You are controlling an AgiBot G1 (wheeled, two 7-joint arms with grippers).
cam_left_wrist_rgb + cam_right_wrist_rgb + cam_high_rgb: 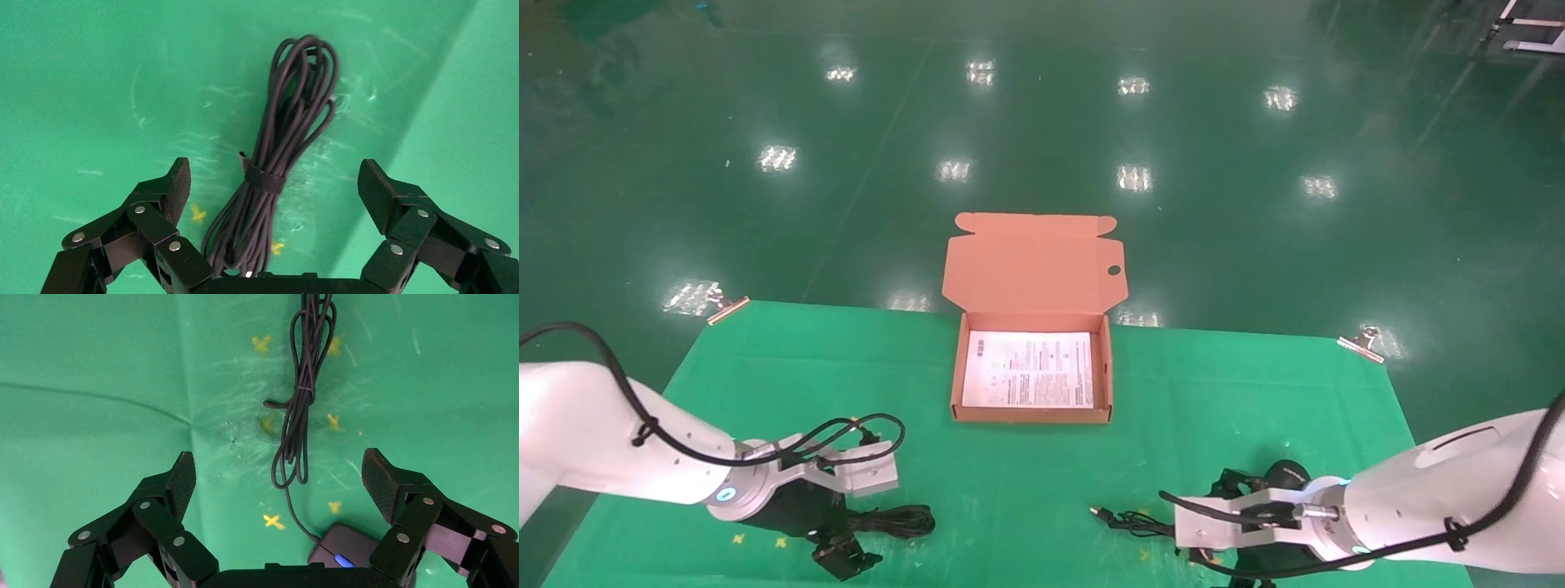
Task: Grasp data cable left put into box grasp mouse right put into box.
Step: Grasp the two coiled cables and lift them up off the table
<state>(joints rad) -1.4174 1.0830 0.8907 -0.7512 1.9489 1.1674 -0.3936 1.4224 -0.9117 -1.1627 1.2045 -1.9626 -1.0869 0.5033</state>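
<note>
both grippers, left (273, 184) and right (278, 478), hang wide open and hold nothing, one over the cable (278, 159) and one over the mouse (343, 551), so each can grab its thing for the open box (1031, 415).

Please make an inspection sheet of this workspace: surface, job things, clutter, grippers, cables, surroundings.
Surface: green cloth on the table, held by clips at its far corners.
Job things: data cable bundled, on the cloth; mouse on the cloth; box open, printed sheet inside.
Clutter: nothing seen.
Grippers: left gripper open over the data cable; right gripper open over the mouse.
Cables: mouse cord loosely tied, on the cloth.
Surroundings: shiny green floor.
</note>
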